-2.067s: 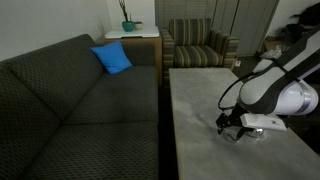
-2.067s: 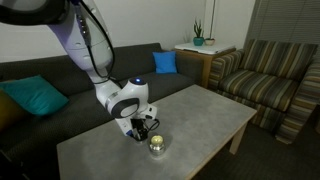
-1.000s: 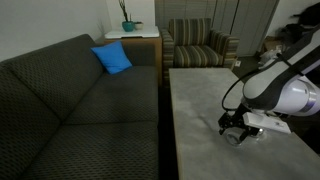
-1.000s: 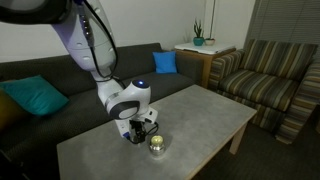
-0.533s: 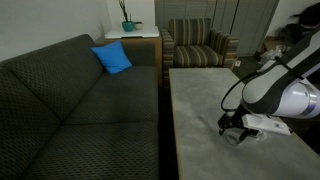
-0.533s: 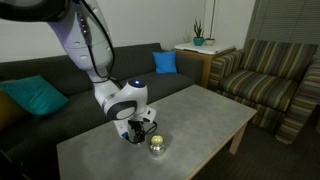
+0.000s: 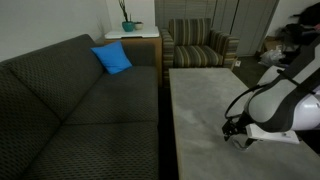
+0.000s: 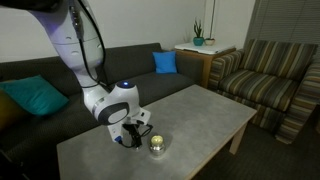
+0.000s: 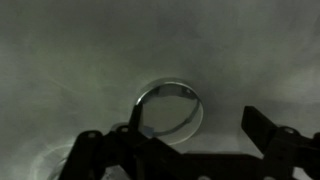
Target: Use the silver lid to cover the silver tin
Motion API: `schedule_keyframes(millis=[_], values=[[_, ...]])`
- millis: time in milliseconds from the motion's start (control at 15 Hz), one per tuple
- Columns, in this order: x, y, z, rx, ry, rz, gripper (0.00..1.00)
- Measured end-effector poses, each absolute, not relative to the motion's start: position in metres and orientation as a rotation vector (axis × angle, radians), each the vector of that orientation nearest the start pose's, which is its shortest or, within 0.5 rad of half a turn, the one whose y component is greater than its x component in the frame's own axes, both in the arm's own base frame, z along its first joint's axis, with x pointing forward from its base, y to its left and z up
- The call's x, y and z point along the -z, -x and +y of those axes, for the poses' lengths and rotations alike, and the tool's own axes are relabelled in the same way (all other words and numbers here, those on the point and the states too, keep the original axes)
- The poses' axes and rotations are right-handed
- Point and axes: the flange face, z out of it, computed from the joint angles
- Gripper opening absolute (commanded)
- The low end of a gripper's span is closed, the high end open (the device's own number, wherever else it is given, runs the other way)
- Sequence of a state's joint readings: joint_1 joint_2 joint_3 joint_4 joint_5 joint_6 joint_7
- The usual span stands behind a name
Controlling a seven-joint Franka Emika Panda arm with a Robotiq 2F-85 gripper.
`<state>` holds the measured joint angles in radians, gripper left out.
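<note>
In the wrist view the silver lid point(image 9: 168, 110), a flat round disc with a thin bright rim, lies on the grey tabletop. My gripper point(image 9: 192, 118) is open and hangs low over it. The left finger overlaps the lid's left edge and the right finger point(image 9: 262, 125) stands well clear of it. The silver tin point(image 8: 158, 146), small, shiny and yellowish, stands on the table just beside my gripper point(image 8: 131, 137). In an exterior view the gripper point(image 7: 238, 133) sits near the table's near end; the arm hides the tin there.
The low grey table point(image 8: 205, 110) stands by a dark sofa point(image 7: 70, 100) with a blue cushion point(image 7: 112, 58) and a teal cushion point(image 8: 35, 97). A striped armchair point(image 8: 268, 85) and a side table with a plant point(image 8: 198, 43) stand beyond the far end.
The arm has shifted a little away from the tin and stayed at the same height over the table. The jaws have stayed open, and the tin has not moved.
</note>
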<state>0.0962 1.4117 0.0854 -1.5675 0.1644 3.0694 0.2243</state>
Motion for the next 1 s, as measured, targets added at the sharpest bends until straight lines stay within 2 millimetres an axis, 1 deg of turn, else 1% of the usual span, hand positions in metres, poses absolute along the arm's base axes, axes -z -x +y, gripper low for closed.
schedule_keyframes(millis=[267,533,733,1000], values=[[0.162,-0.544,0.087,0.097,3.022,0.427,1.00],[0.162,-0.532,0.085,0.170,3.060,0.420,1.00],[0.148,-0.527,0.087,0.242,3.116,0.443,1.00],[0.118,-0.522,0.099,0.311,3.187,0.461,1.00]])
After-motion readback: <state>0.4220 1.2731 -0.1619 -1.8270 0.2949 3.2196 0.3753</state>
